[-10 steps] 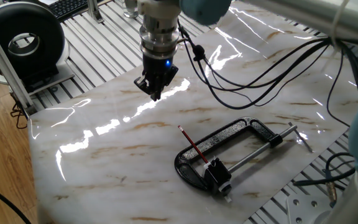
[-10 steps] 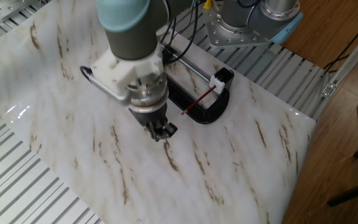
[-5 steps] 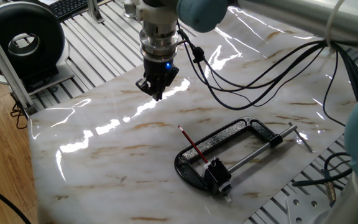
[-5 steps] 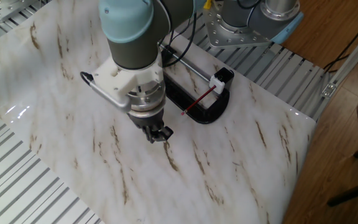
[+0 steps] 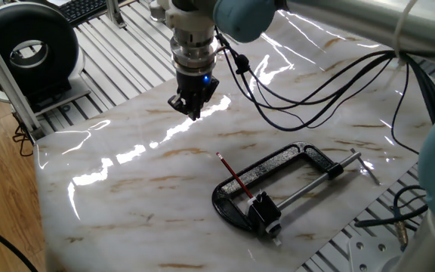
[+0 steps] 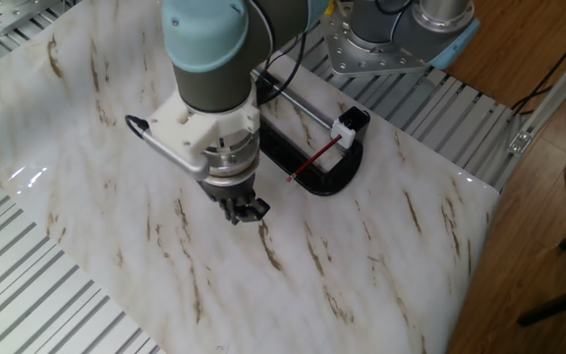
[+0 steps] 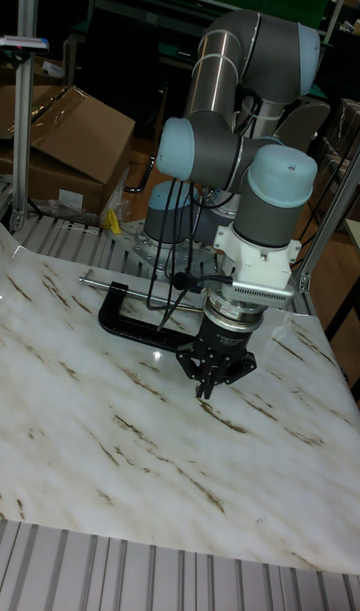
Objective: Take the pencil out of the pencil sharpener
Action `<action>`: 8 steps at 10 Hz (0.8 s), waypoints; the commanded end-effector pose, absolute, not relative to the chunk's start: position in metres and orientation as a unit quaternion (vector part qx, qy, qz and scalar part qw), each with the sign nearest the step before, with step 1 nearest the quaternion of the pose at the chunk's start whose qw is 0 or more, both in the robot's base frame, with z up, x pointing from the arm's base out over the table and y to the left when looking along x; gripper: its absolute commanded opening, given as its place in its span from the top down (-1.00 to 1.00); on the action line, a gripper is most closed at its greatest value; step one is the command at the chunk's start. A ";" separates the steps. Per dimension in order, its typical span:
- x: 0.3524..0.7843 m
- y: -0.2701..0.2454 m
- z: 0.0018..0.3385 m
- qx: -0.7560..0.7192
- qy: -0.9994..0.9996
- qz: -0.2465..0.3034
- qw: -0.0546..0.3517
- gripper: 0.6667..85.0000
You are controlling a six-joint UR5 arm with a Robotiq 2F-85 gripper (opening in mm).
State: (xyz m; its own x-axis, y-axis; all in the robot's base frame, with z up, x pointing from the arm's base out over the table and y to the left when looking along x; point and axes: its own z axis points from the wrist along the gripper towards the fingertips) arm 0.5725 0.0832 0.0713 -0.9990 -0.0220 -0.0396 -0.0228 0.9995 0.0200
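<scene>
Marble-patterned table (image 5: 127,196) lies under my gripper (image 5: 193,112), which hangs above it with the fingers drawn together and nothing between them. At about 4 o'clock from it in one fixed view, well apart, the red pencil (image 5: 235,177) sits with its lower end in the pencil sharpener (image 5: 263,211). Both rest on the black clamp (image 5: 297,159).

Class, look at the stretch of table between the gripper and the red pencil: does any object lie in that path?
Nothing visible does. The gripper hangs above bare marble, apart from the pencil, which sticks out of the pencil sharpener over the clamp. Only open tabletop lies between them.
</scene>
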 end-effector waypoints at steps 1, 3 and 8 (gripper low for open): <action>0.573 0.083 0.072 -0.014 1.000 0.013 0.021 0.60; 0.550 0.087 0.091 -0.010 1.000 0.018 -0.002 0.60; 0.494 0.112 0.112 0.032 0.998 0.046 0.013 0.50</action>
State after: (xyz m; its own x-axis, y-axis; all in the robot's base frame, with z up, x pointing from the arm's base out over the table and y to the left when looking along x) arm 0.5184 0.1002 0.1040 -0.9995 0.0259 -0.0154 0.0249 0.9979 0.0594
